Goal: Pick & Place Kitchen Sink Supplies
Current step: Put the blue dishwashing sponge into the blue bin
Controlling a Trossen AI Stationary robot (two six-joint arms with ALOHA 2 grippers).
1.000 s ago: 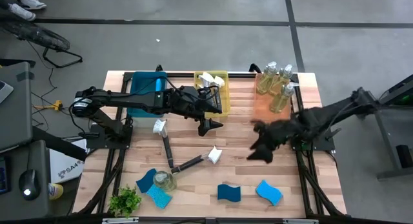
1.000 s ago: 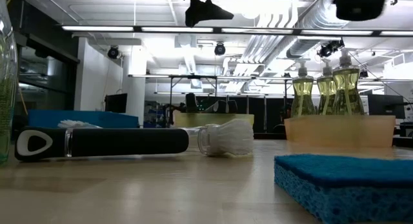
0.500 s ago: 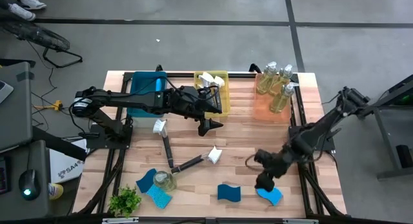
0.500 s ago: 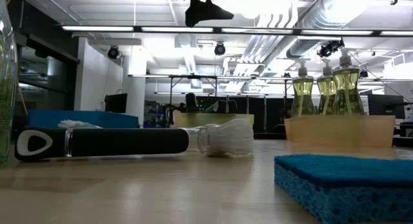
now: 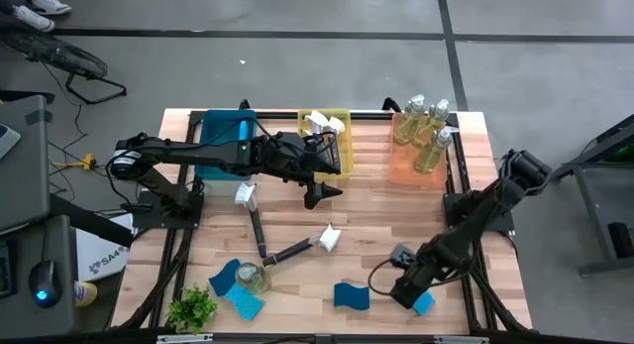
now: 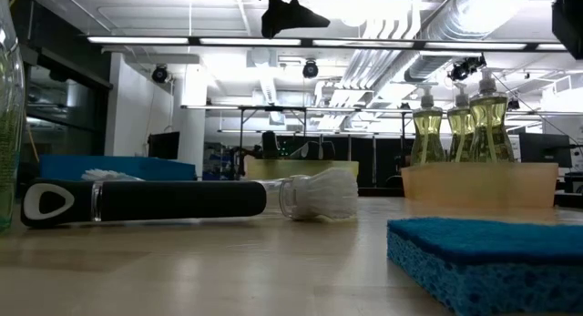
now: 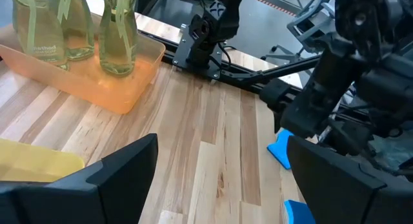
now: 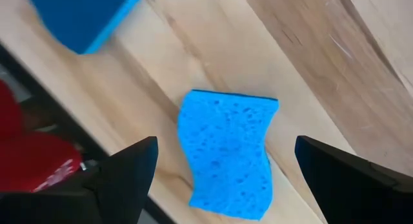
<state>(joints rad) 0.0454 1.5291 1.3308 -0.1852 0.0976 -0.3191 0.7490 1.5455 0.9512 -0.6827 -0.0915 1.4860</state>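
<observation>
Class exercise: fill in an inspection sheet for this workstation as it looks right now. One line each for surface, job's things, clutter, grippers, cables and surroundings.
Surface: wooden table, bare planks mid-table.
Job's things: three bottles in the orange tray; two dish brushes with handle ends nearly meeting mid-table; a loose bottle by two sponges; bright blue sponge near the front edge.
Clutter: small plant at the front left corner.
Grippers: left gripper open, mid-table; right gripper open over the bright blue sponge.
Cables: loop at the right arm's wrist.
Surroundings: grey floor; computer mouse on a side desk.

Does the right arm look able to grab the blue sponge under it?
Probably yes. The right end effector hangs open directly over the blue sponge, which lies flat on bare table with nothing on it or crowding it.
</observation>
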